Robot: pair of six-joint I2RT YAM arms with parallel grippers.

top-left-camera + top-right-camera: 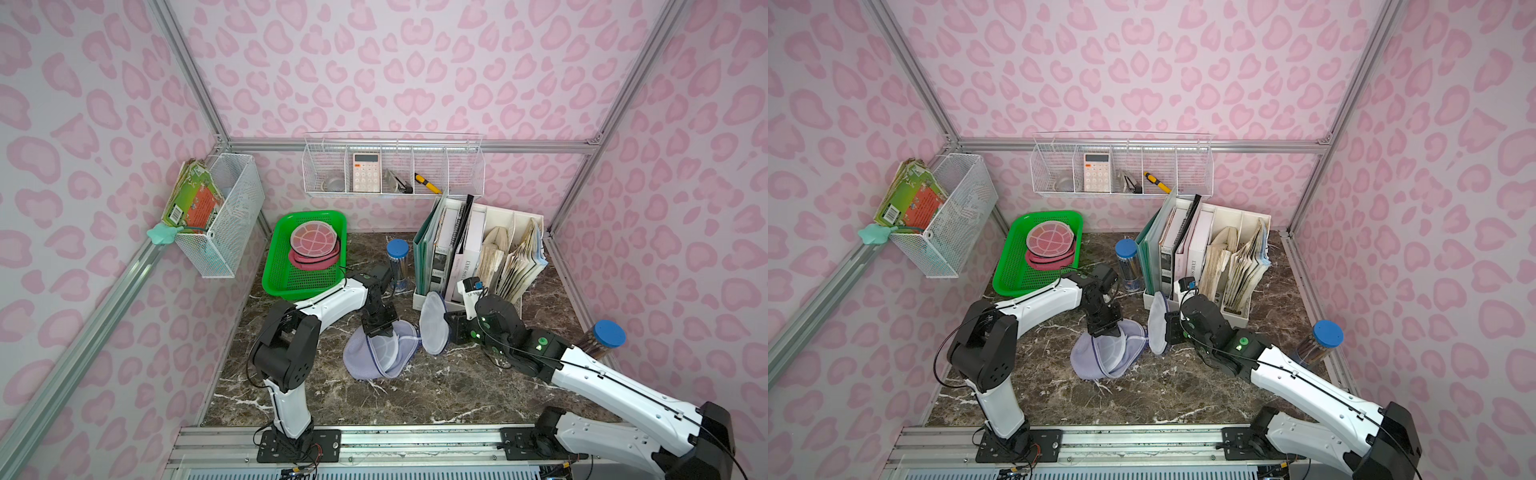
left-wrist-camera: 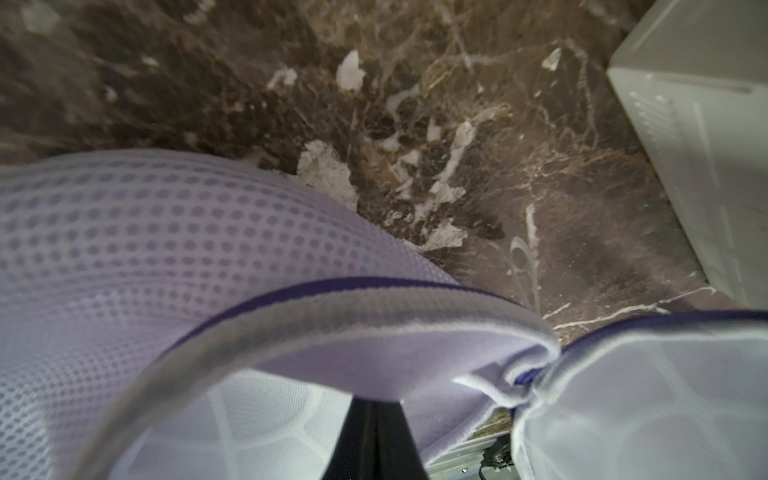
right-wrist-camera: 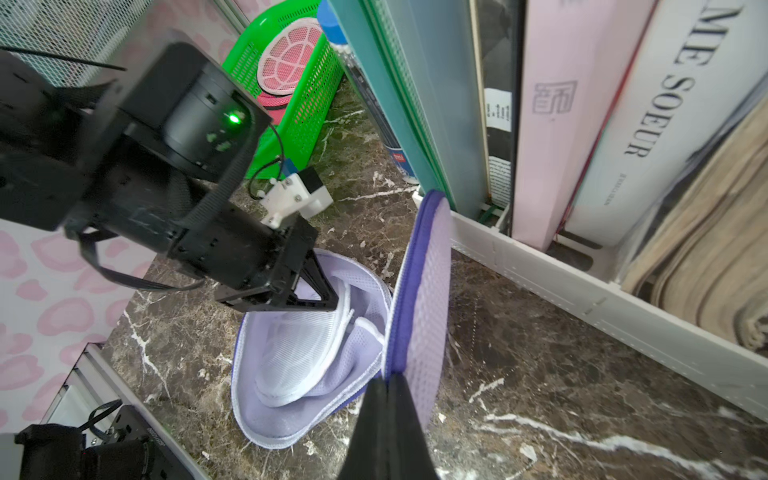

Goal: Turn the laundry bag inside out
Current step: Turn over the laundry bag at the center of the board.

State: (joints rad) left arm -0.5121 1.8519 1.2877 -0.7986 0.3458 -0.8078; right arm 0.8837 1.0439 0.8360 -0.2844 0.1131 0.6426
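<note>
Now R gripper (image 3: 386, 382) is pinching laundry bag (image 1: 374, 359) flap (image 3: 428, 286) upright for access; L gripper (image 3: 337, 306) is clamping inner lining (image 3: 291, 357) between fingers.

- laundry bag (image 1: 358, 358): soft lilac cloth, a matt mesh dotted with small holes; darker purple woven trim along the edge, and a finer white mesh panel inside.
- tabletop (image 1: 415, 390): dark brown marble look with white veins, smooth and faintly glossy.
- green tray (image 1: 286, 284): bright perforated plastic, slightly shiny.
- wall basket (image 1: 237, 216): white coated metal mesh.
- file holder (image 1: 530, 219): matt white plastic, holding worn, yellowed paper.
- frame rail (image 1: 374, 145): bare brushed metal.
</note>
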